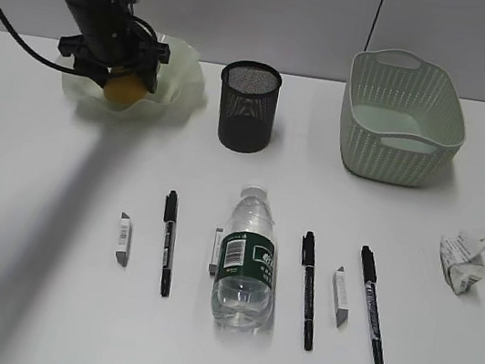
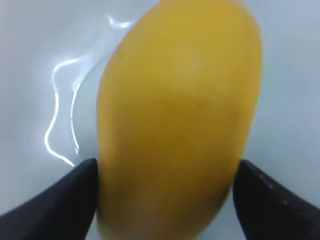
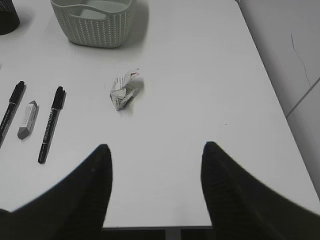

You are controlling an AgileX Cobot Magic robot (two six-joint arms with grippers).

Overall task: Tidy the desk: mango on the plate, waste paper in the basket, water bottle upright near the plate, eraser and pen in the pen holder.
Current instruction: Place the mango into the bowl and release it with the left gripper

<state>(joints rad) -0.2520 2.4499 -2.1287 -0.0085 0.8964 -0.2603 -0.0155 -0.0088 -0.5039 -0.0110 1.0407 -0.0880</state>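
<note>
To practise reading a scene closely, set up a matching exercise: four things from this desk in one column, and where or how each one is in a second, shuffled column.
Things:
1. mango
2. water bottle
3. waste paper
4. pen holder

Places or states:
A. lying on its side among the pens
B. standing between the plate and the basket
C. between the fingers of the left gripper, over the plate
D. alone on the desk, in front of the basket

Pairs: 1-C, 2-A, 3-D, 4-B
</note>
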